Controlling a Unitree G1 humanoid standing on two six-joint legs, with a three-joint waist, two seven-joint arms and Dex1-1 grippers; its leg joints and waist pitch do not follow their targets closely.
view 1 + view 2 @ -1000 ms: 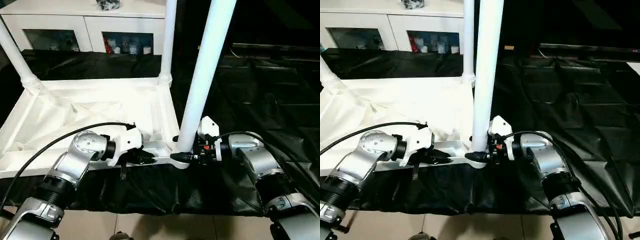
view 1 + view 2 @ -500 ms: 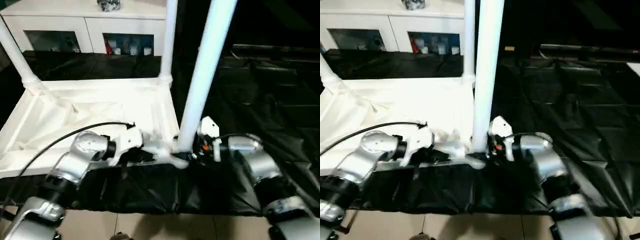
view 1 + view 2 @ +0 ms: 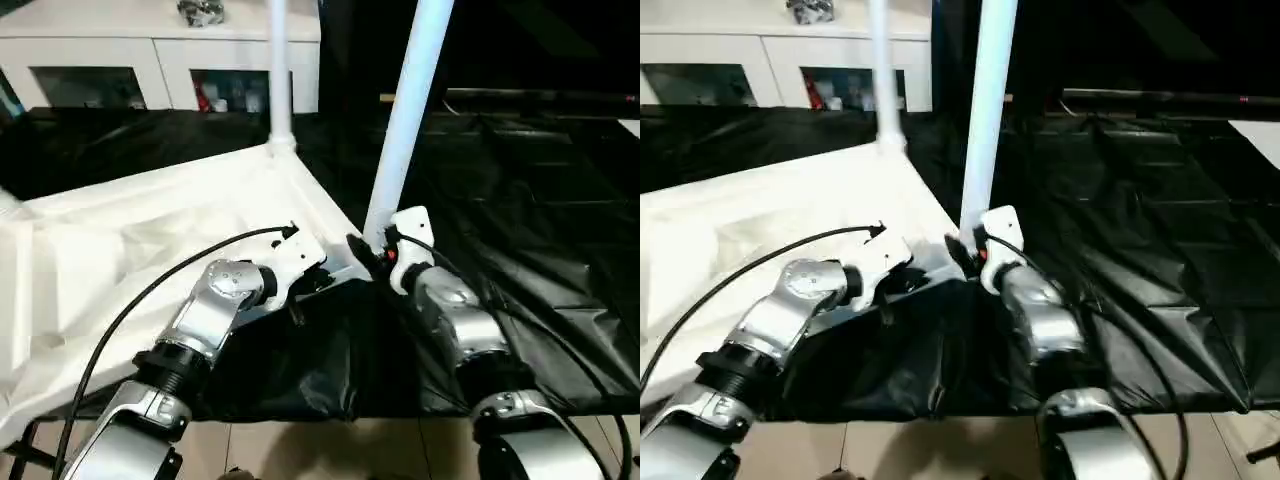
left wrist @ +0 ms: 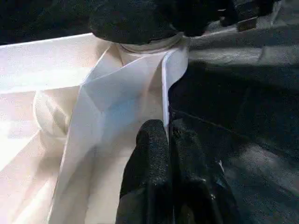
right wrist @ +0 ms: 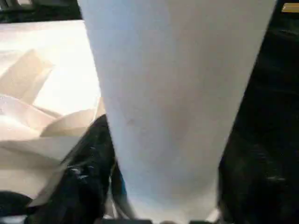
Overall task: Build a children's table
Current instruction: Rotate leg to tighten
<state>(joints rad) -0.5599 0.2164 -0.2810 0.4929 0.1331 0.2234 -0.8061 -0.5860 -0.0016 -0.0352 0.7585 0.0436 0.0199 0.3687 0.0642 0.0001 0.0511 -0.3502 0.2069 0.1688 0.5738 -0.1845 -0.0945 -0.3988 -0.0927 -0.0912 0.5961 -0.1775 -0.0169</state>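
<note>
The children's table lies upside down on a black sheet, its white ribbed top point(image 3: 150, 220) turned at an angle to me. One white leg point(image 3: 278, 80) stands at the far corner. A second leg point(image 3: 405, 120) rises, leaning right, from the near corner. My right gripper point(image 3: 372, 252) is shut around the base of that leg point(image 5: 177, 102), one black finger point(image 5: 91, 158) on either side. My left gripper point(image 3: 322, 282) is shut on the top's thin rim point(image 4: 163, 93) just beside that corner, both fingertips point(image 4: 152, 154) pinching it.
A white glass-doored cabinet point(image 3: 160, 60) stands behind the work. The black sheet point(image 3: 520, 200) stretches away to the right, with a dark rail point(image 3: 540, 97) at its back. Tiled floor point(image 3: 300, 450) shows at the front edge.
The table top has swung round with both grippers on it. Its near corner has moved away from me, the far leg has shifted left, and the leg at the left has gone out of view.
</note>
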